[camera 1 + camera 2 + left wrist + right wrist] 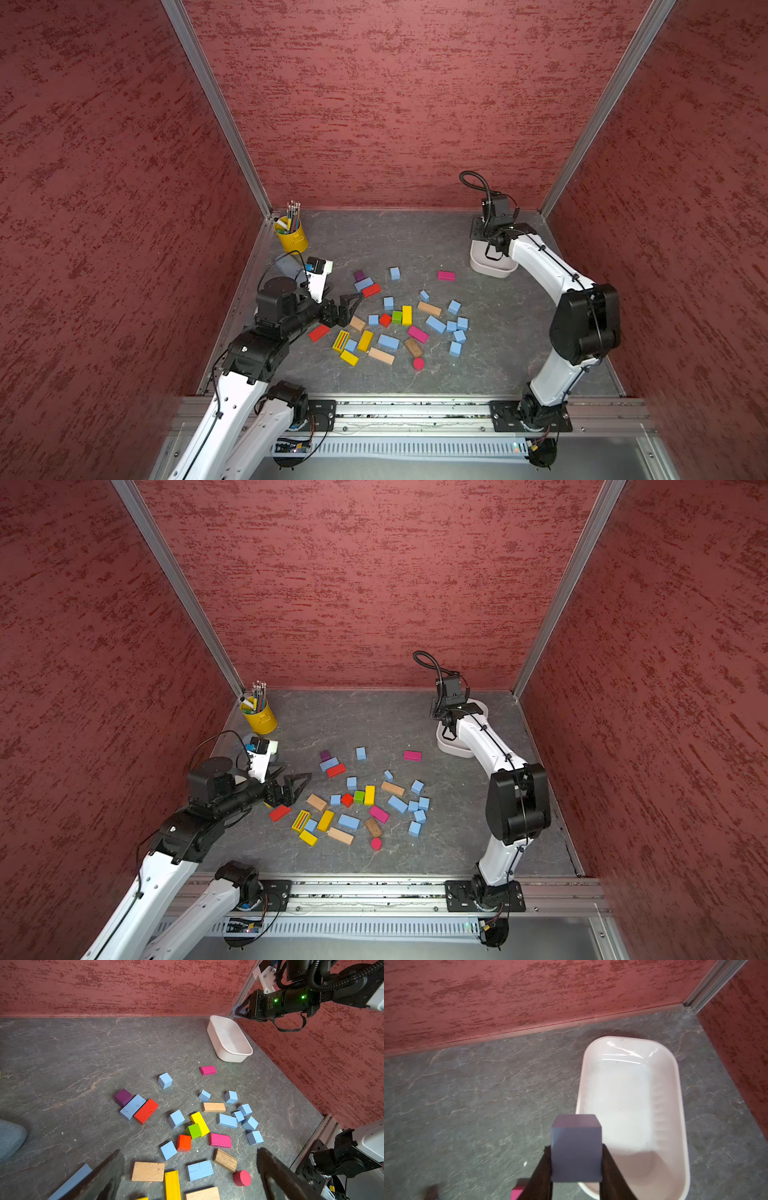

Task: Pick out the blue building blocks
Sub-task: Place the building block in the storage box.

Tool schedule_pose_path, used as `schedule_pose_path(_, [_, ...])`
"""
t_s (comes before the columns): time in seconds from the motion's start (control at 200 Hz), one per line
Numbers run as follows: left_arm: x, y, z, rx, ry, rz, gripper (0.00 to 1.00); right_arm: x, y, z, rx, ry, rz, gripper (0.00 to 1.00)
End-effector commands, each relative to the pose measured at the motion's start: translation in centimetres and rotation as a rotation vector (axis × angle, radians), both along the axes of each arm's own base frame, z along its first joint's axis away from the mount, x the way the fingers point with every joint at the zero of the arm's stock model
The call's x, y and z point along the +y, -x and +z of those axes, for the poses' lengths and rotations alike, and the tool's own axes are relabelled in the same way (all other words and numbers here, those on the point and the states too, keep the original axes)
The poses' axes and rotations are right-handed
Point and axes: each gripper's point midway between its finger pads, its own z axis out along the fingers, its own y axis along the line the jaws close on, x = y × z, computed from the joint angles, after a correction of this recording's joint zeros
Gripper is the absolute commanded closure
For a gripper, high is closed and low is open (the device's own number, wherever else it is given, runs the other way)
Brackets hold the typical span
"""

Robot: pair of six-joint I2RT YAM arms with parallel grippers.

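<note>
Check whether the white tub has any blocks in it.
Empty. In the right wrist view the white tub has a bare floor; the blue cube is clamped in the right arm's jaws, not inside.

1. Both top views are evenly, brightly lit from above; the grey tabletop (415, 241) shows short, soft shadows beside the blocks (388, 341); fine detail is slightly soft.
2. Left wrist view: blocks sharp and vivid; the left pincer (190, 1153), spread wide, is a dark blur at the frame's edge.
3. Right wrist view: white glare streaks the tub (629, 1053); the blue cube (576, 1136) gripped in the right pincer (576, 1148) is out of focus, washed lilac.
</note>
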Motion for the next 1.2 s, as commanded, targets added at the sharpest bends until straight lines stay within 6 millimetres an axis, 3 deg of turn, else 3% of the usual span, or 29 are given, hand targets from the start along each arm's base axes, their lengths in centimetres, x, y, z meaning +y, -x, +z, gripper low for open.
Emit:
schedule_pose_path(0.0, [0.3, -0.1, 0.2, -0.020, 0.004, 0.016, 0.00, -1.6, -1.1, -0.1, 0.003, -0.009, -0.006, 0.90])
schedule_pose_path(0.291, [0.3, 0.1, 0.4, -0.031, 0.010, 0.017, 0.00, -6.4, -3.2, -2.7, 0.046, -0.018, -0.083, 0.89])
schedule_pose_path(0.456, [0.3, 0.2, 0.6, -0.038, 0.017, 0.016, 0.00, -7.8, -4.5, -4.9, 0.096, -0.025, -0.101, 0.89])
schedule_pose_path(0.661, [0.4, 0.4, 0.7, -0.043, 0.016, 0.017, 0.00, -8.4, -6.2, -6.9, 0.140, -0.026, -0.108, 0.88])
schedule_pose_path(0.937, [0.5, 0.5, 0.8, -0.049, 0.017, 0.021, 0.00, -7.9, -8.8, -10.6, 0.210, -0.051, -0.092, 0.85])
schedule_pose_path(1.197, [0.4, 0.4, 0.8, -0.048, 0.021, 0.020, 0.00, -7.0, -10.1, -13.3, 0.242, -0.091, -0.076, 0.82])
